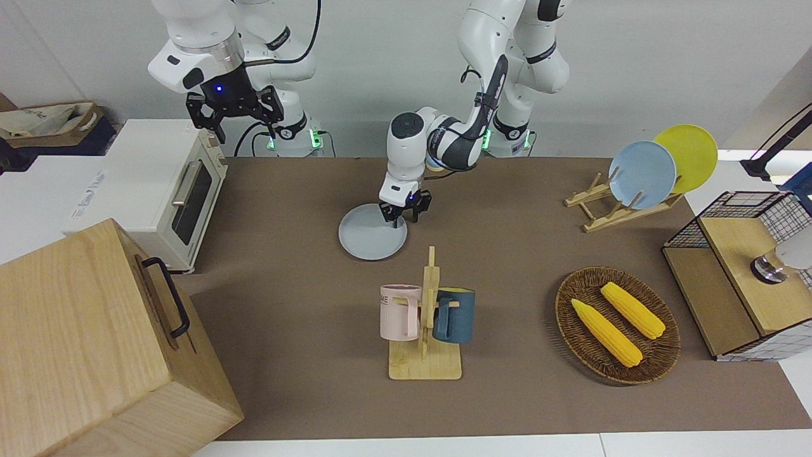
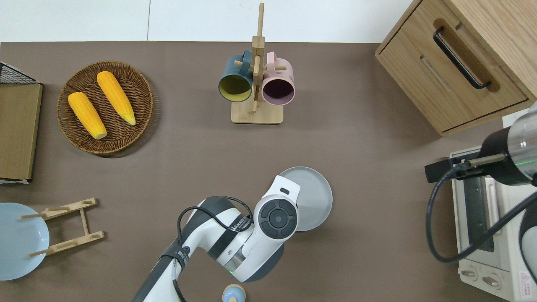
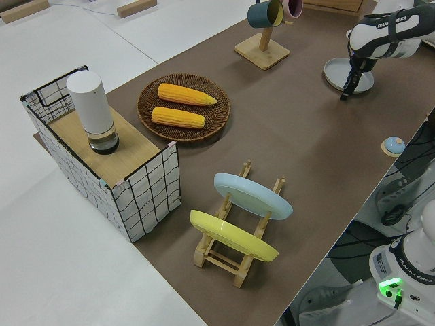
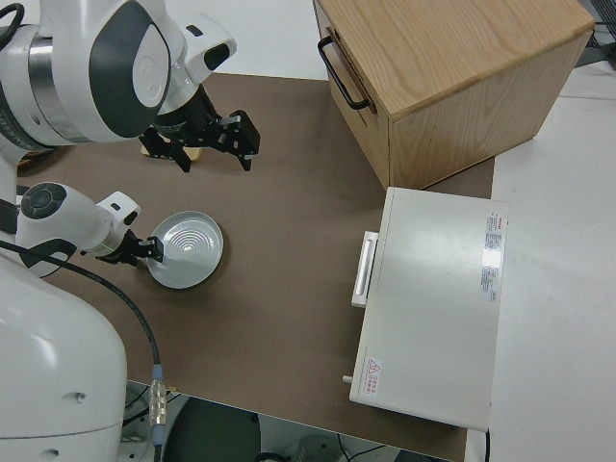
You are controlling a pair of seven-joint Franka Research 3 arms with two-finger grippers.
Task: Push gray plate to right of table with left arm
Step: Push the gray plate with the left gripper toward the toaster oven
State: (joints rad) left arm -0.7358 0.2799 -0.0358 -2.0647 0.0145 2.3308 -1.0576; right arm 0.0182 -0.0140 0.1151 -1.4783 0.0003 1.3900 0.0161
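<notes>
The gray plate (image 1: pixel 371 233) (image 2: pixel 314 197) (image 4: pixel 190 249) lies flat on the brown table (image 1: pixel 285 285), midway along its length and nearer to the robots than the mug rack. My left gripper (image 1: pixel 399 218) (image 4: pixel 144 252) points down at the plate's rim, on the part toward the left arm's end and nearest the robots. Its fingers look open and low at the rim. In the overhead view the white wrist (image 2: pixel 277 218) hides the fingers and part of the plate. My right gripper (image 1: pixel 236 124) is parked, fingers spread open and holding nothing.
A mug rack (image 1: pixel 426 317) with a pink and a blue mug stands farther from the robots than the plate. A white toaster oven (image 1: pixel 162 190) and a wooden box (image 1: pixel 95 343) fill the right arm's end. A corn basket (image 1: pixel 616 324) and a plate rack (image 1: pixel 641 174) sit toward the left arm's end.
</notes>
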